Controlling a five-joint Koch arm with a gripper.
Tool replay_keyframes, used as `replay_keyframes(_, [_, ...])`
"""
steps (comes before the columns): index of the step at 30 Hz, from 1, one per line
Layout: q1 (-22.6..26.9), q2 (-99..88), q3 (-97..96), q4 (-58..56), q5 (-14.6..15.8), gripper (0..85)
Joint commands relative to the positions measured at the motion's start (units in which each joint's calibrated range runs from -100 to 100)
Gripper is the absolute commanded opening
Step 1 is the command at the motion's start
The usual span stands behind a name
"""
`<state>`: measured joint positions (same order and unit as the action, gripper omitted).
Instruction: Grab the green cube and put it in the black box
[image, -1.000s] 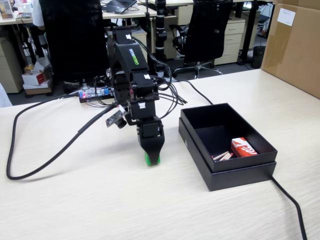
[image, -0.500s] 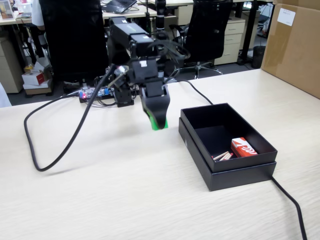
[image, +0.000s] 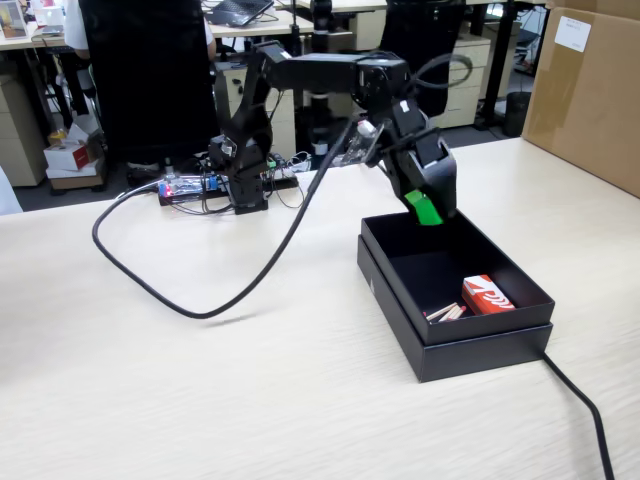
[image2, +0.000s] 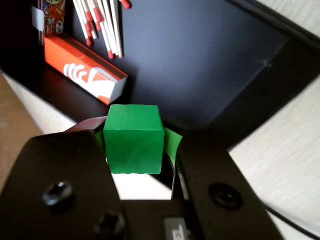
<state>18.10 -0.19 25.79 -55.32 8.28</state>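
The green cube (image2: 134, 139) sits clamped between the two jaws of my gripper (image2: 135, 136), which is shut on it. In the fixed view the gripper (image: 425, 208) hangs over the far end of the black box (image: 400, 300), with the green cube (image: 424, 208) showing at its tip just above the rim. The wrist view looks down into the black box (image2: 210, 60), whose dark floor lies below the cube.
Inside the box lie a red-and-white packet (image: 487, 295) and several matches (image: 445, 313), also seen in the wrist view as the packet (image2: 85, 75) and matches (image2: 102, 22). A big brown carton (image: 590, 90) stands at the back right. A black cable (image: 200, 290) loops across the table.
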Motion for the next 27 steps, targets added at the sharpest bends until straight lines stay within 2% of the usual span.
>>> replay_keyframes(1, [0.1, 2.1, 4.1, -0.1, -0.1, 0.9])
replay_keyframes(16, [-0.1, 10.5, -1.1, -0.1, 0.0, 2.0])
replay_keyframes(19, [-0.1, 10.9, -2.8, -1.0, 0.0, 22.1])
replay_keyframes(22, [-0.3, 10.3, -2.8, -1.0, -0.1, 37.2])
replay_keyframes(25, [-0.6, 6.6, -2.1, -1.0, -0.1, 45.7])
replay_keyframes(27, [-1.0, 0.9, -0.8, -1.0, 0.0, 46.5])
